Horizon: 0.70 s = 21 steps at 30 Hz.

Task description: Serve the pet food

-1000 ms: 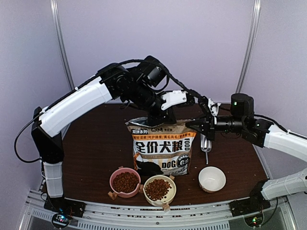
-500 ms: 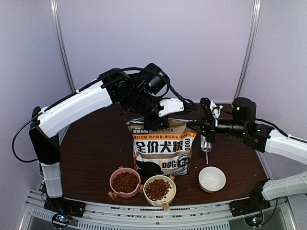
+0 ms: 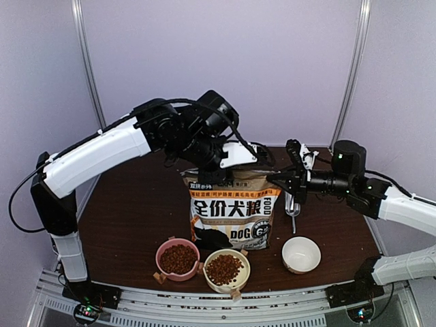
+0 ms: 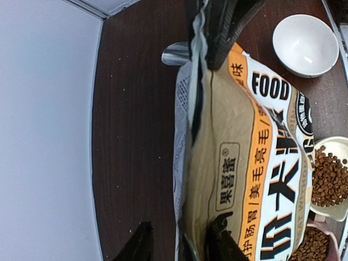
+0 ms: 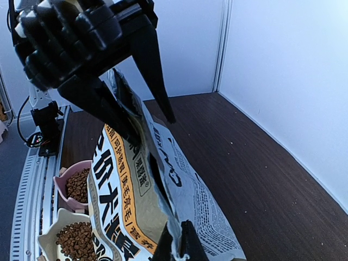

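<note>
My left arm (image 3: 102, 153) comes up from the lower left of the top view and bends over toward the middle. Low in that view, left of centre, the pink bowl (image 3: 158, 259) sits near the front edge of the table (image 3: 129, 211), with a heap of pet food (image 3: 178, 259) inside it.

At the centre the bag (image 3: 233, 214) stands upright, just behind the bowls. My left gripper (image 4: 183, 223) hangs over the middle of its top edge, jaws parted about halfway. In my left wrist view one finger lies on each side of the bag's top. I cannot tell whether either finger presses on the paper. From my right wrist view those fingers (image 5: 155, 76) spread downward over the mouth.

Just right of the pink bowl, touching or nearly so, the cream bowl (image 3: 247, 271) holds a second heap of the same food.

Right of the bag, a metal scoop (image 3: 293, 206) shows low beneath my right arm. I cannot tell what supports it. Below it, toward the front edge, stands the white bowl (image 3: 301, 267), apart from the other two.

My right gripper (image 5: 176, 240) reaches in from the right of the top view. Its jaws are pinched tight on the bag's top edge at the right corner.
</note>
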Available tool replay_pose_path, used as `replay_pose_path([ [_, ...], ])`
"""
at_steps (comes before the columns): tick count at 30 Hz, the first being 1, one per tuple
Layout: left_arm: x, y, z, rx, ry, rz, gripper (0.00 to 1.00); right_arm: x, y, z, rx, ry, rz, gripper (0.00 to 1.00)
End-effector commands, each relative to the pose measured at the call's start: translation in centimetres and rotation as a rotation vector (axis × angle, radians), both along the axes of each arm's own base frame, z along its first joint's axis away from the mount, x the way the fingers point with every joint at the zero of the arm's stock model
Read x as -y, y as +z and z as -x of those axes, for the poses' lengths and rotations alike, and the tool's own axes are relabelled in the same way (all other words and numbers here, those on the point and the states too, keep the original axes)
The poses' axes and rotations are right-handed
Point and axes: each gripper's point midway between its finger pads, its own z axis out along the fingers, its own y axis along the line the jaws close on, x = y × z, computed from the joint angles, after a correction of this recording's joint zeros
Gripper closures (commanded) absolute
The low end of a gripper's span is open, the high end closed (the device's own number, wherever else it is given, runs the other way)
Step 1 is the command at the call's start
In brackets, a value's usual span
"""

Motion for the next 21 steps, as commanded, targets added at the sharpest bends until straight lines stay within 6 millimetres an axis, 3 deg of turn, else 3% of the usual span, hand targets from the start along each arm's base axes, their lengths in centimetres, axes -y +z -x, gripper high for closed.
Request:
replay_pose_path([
  [1, -1.9, 1.9, -0.9, 0.085, 0.048, -0.003, 0.62, 1.0, 4.1, 0.1, 0.097, -0.044, -0.088, 1.0],
  [12, -2.4, 1.3, 0.8, 0.107, 0.015, -0.025, 0.56, 1.1, 4.0, 0.0, 0.09, -0.054, -0.079, 1.0],
  [21, -2.7, 2.5, 0.2, 0.194, 0.038, -0.002, 0.75, 1.1, 4.2, -0.1, 0.085, -0.056, -0.081, 1.0],
])
